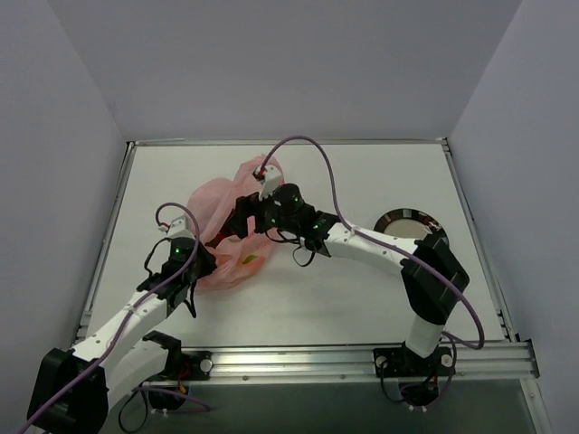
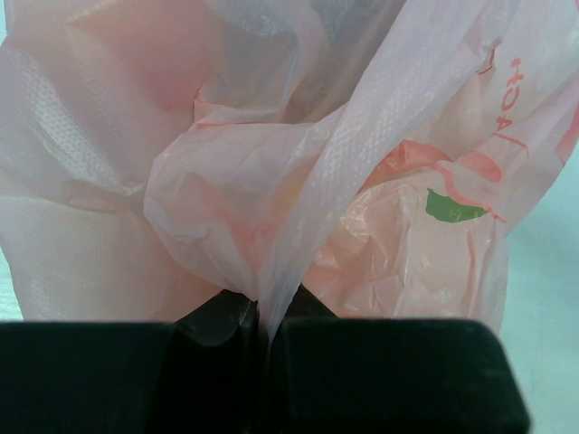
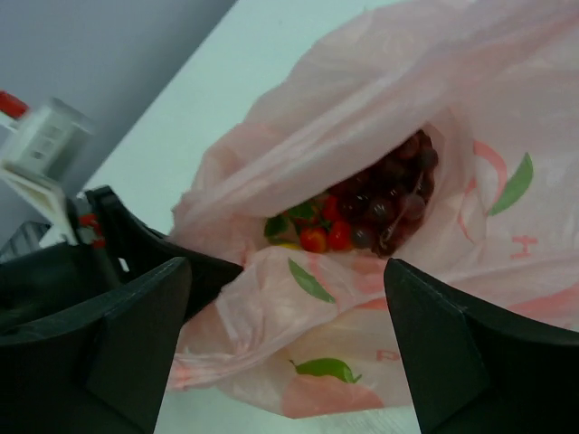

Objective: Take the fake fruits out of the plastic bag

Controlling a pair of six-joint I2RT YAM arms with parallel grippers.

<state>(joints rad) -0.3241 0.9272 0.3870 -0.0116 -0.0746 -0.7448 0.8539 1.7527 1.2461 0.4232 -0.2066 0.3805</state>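
Observation:
The pink plastic bag (image 1: 222, 226) lies crumpled left of the table's middle. My left gripper (image 1: 201, 268) is shut on a fold of the bag (image 2: 298, 199) at its near edge. My right gripper (image 1: 242, 220) is open and empty, its fingers (image 3: 136, 334) spread above the bag's mouth (image 3: 362, 199). Inside the mouth I see the dark purple grape bunch (image 3: 393, 194), small red fruits with green leaves (image 3: 324, 233) and a bit of yellow fruit. A green printed leaf shows on the bag in the top view.
A round dark-rimmed plate (image 1: 404, 221) sits to the right, partly behind the right arm. Raised metal rails edge the table on all sides. The left arm's gripper (image 3: 136, 244) shows at the left of the right wrist view.

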